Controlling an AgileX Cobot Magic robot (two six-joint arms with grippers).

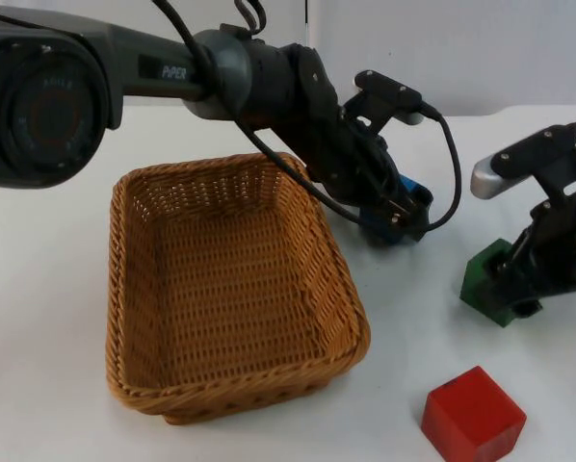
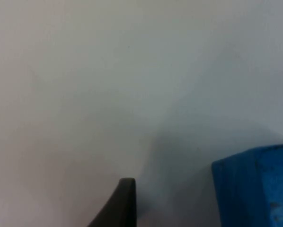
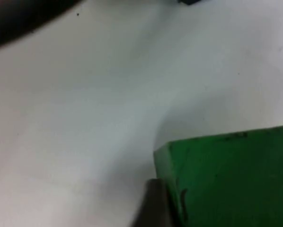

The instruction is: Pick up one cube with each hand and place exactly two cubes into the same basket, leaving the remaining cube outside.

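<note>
An empty wicker basket (image 1: pixel 124 289) stands left of centre. Just past its right rim lies a blue cube (image 1: pixel 408 188), and my left gripper (image 1: pixel 404 214) hangs down over it. In the left wrist view a black fingertip (image 2: pixel 125 203) stands a gap away from the blue cube (image 2: pixel 255 189), so this gripper is open. At the right, my right gripper (image 1: pixel 514 279) is closing on a green cube (image 1: pixel 481 279) that rests on the table. A fingertip (image 3: pixel 155 203) is close to the green cube (image 3: pixel 226 179). A red cube (image 1: pixel 473 416) sits alone at the front right.
The white table (image 1: pixel 57 404) runs back to a grey partition wall (image 1: pixel 481 48). The left arm reaches across above the basket's far right corner. Bare table lies between the basket and the red cube.
</note>
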